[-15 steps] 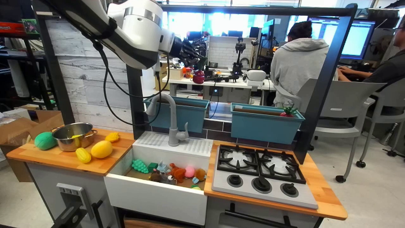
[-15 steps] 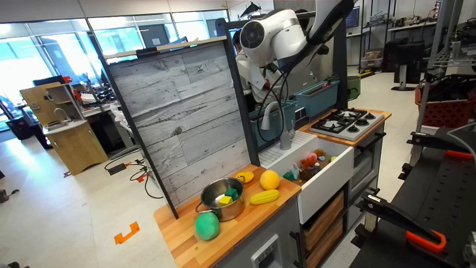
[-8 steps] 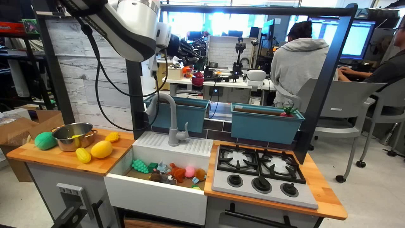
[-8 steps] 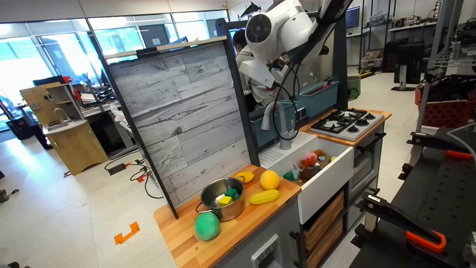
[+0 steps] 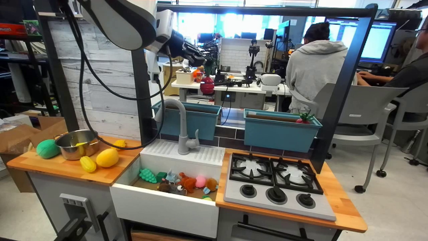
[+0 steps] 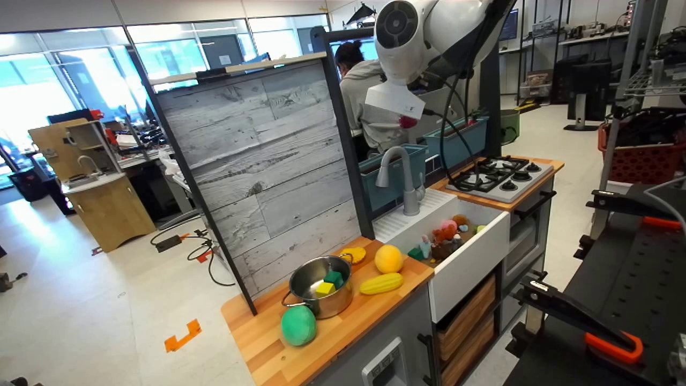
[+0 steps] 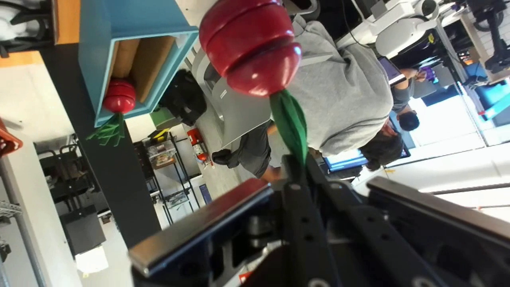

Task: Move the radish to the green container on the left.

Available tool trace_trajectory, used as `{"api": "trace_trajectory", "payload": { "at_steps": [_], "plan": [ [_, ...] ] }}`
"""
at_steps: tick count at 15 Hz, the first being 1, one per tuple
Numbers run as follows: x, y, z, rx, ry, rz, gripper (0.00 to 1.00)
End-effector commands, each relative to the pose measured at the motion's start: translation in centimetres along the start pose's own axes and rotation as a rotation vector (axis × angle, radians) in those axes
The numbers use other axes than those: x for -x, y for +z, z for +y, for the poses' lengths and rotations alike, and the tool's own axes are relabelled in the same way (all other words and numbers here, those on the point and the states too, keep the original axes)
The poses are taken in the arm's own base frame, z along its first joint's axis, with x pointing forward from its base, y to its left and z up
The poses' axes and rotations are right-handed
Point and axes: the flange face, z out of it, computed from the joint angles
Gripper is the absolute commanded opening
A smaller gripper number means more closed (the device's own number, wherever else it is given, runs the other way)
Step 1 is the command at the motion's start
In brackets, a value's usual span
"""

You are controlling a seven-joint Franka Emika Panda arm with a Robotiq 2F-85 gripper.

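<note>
My gripper (image 5: 202, 61) is shut on the green leaves of a red radish (image 5: 207, 86). The radish hangs in the air, above the right end of the left teal planter (image 5: 190, 122) in the picture. In the wrist view the fingertips (image 7: 305, 163) pinch the leaf ends, and the radish body (image 7: 251, 48) is beyond them. In an exterior view the radish (image 6: 407, 123) is partly hidden by the wrist. A bright green rounded thing (image 5: 47, 149) stands left of the steel pot (image 5: 75, 150). It shows no opening, so I cannot tell whether it is the green container.
A second radish (image 5: 302, 121) lies in the right teal planter (image 5: 281, 134). A grey faucet (image 5: 183, 130) stands before the left planter. The sink (image 5: 164, 211) holds several toys. A dark frame post (image 5: 142, 93) stands near the arm. A loose cable (image 5: 85, 110) hangs below it.
The arm has shifted, and its cable loop has swung. The radish has moved slightly down and left in an exterior view, and right in an exterior view. The gripper stays shut on its leaves.
</note>
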Motion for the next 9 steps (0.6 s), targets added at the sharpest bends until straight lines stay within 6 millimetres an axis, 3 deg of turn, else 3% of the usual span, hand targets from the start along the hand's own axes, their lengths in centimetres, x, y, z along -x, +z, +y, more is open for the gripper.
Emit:
{"api": "trace_trajectory", "payload": {
  "at_steps": [1, 5, 9],
  "plan": [
    [0.3, -4.1, 2.4, -0.010, 0.023, 0.001, 0.01],
    [1.7, -5.4, 3.3, 0.006, 0.009, 0.069, 0.01],
    [2.8, -4.9, 3.7, 0.056, 0.022, 0.146, 0.01]
  ]
}}
